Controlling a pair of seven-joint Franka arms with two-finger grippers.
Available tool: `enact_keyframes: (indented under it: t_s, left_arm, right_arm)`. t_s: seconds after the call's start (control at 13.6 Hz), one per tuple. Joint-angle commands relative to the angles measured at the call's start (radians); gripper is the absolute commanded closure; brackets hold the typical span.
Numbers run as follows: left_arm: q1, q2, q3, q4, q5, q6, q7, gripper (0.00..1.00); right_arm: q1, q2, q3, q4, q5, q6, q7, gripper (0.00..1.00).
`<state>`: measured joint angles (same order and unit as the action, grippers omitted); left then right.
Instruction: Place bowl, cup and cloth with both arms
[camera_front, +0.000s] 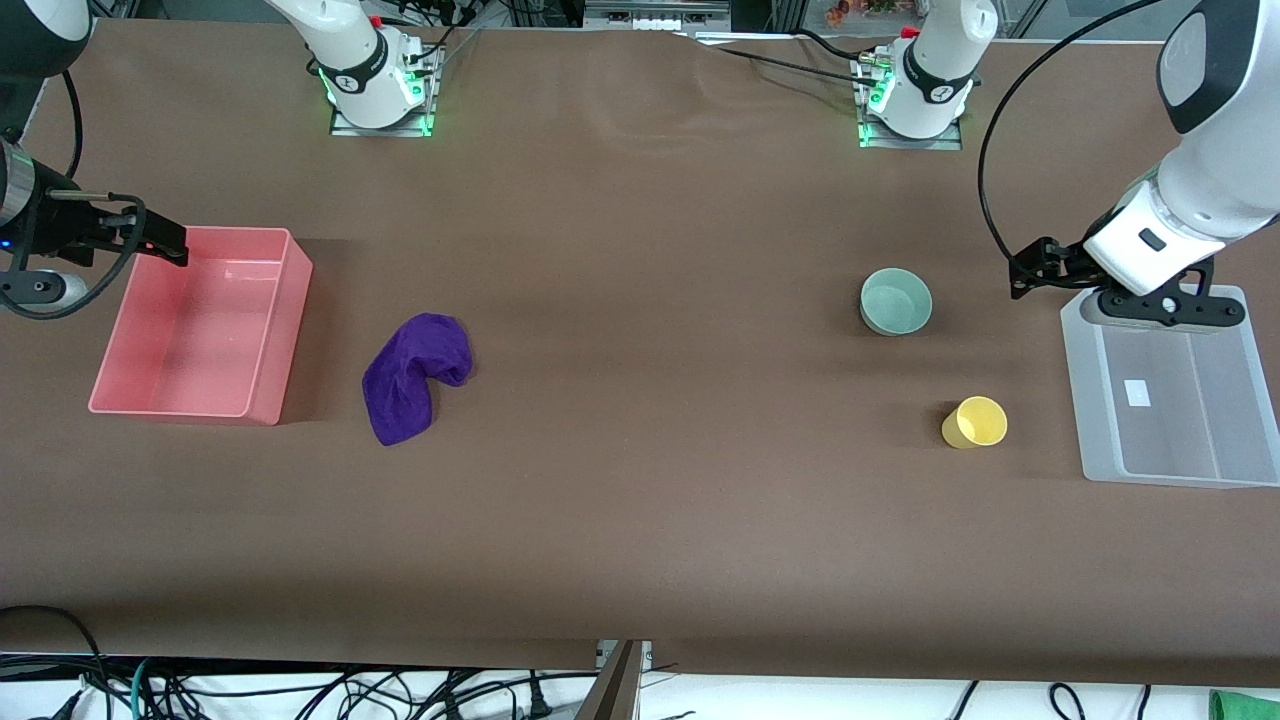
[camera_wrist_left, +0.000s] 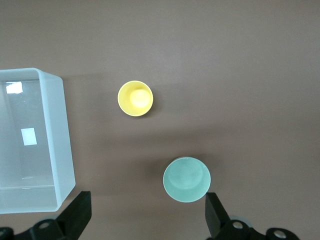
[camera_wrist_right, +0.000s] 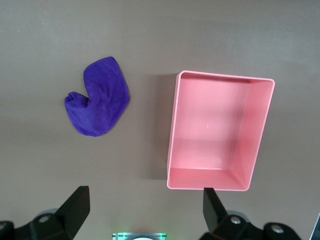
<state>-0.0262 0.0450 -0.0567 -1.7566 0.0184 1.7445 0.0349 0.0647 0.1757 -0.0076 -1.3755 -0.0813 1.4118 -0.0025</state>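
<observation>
step: nothing picked yet | left gripper (camera_wrist_left: 145, 217) right edge, right gripper (camera_wrist_right: 142, 212) left edge, fingers spread, empty | next: reach bowl (camera_front: 896, 301), cloth (camera_front: 415, 375)

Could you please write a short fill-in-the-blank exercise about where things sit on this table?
1. The cloth lies on the table beside the ____ bin.
2. The cup stands nearer to the front camera than the ____.
3. The left hand, fingers ____, hangs over the clear bin.
4. The right hand is open and holds ____.

Missing words: pink; bowl; open; nothing
</observation>
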Motion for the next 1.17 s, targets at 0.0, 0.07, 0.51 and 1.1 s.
enact_keyframes:
  t_s: [0.0,0.07,0.51,1.1]
  left_arm:
    - [0.009,0.036,0.000,0.012,-0.018,-0.026,0.077,0.00]
    - [0.012,0.050,0.000,0.002,-0.020,-0.031,0.121,0.00]
    - [0.017,0.059,0.000,-0.163,-0.020,0.082,0.184,0.00]
    - [0.015,0.073,-0.003,-0.539,-0.023,0.524,0.371,0.00]
  right_arm:
    - [-0.006,0.016,0.006,0.010,0.032,-0.001,-0.008,0.00]
    - [-0.005,0.030,0.006,0.010,0.035,0.009,-0.008,0.00]
    - [0.047,0.207,0.049,-0.068,0.057,0.194,0.005,0.00]
    - [0.108,0.384,0.090,-0.252,0.069,0.559,0.042,0.00]
